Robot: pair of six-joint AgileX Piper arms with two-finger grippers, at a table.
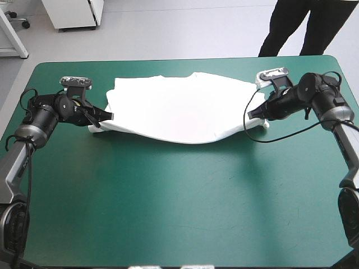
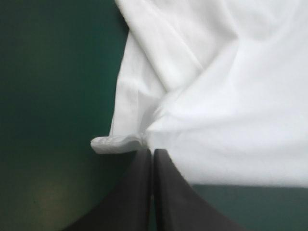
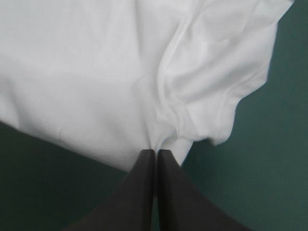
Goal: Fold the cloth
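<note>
The T-shirt (image 1: 179, 109) lies spread wide across the far half of the table (image 1: 179, 207), held at both ends, its near edge sagging in a shallow curve between them. The left gripper (image 1: 107, 116) has its black fingers pressed together on the cloth's left near corner, beside a small folded lip. The right gripper (image 1: 251, 114) pinches the right near corner, just beside a bunched sleeve.

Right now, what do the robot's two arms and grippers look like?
The left arm and right arm are bulky black joints on silver-grey tubes. The left gripper and right gripper each have two slim, straight black fingers, tapering to a small blunt tip.
</note>
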